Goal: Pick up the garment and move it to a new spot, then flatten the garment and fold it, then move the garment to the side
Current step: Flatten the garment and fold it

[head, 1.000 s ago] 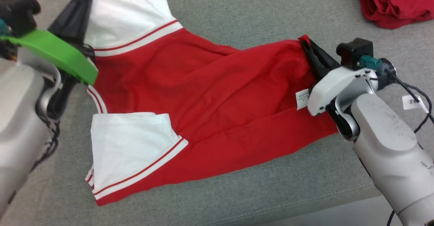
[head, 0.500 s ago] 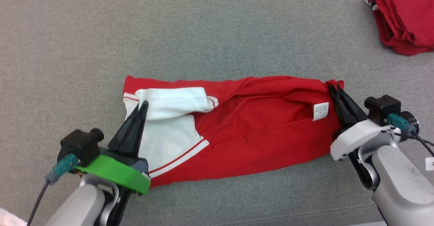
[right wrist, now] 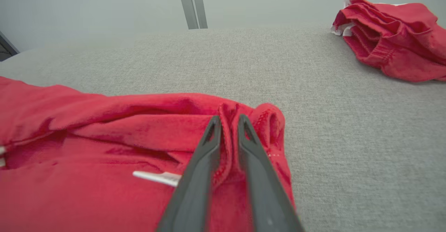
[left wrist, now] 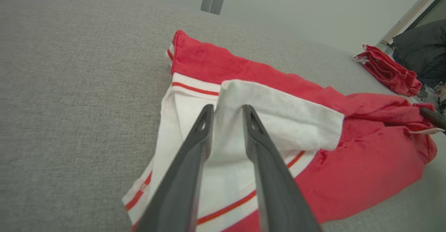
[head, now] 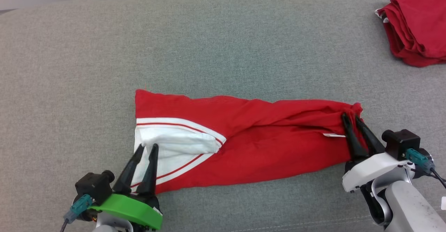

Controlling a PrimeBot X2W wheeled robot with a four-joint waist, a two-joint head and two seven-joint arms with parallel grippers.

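The red garment (head: 264,148) with white, red-striped sleeves lies folded into a long band on the grey cushion (head: 223,44). At its left end my left gripper (head: 146,145) stands open over the white sleeve (left wrist: 278,120). The sleeve's folded edge lies between the parted fingers (left wrist: 195,145). At the band's right end my right gripper (head: 350,117) is opening around a bunched ridge of the red hem (right wrist: 268,120). A small white label (right wrist: 156,177) sticks out just left of those fingers.
A pile of folded red garments (head: 416,33) sits at the far right corner of the cushion, also seen in the right wrist view (right wrist: 393,33). The cushion's front seam (head: 296,221) runs close below the garment. A pale wall (right wrist: 104,5) stands behind the cushion.
The garment was laid down and folded over into a narrow band, and the head camera shifted. My left fingers, together earlier, now stand apart. The right gripper loosens its hold.
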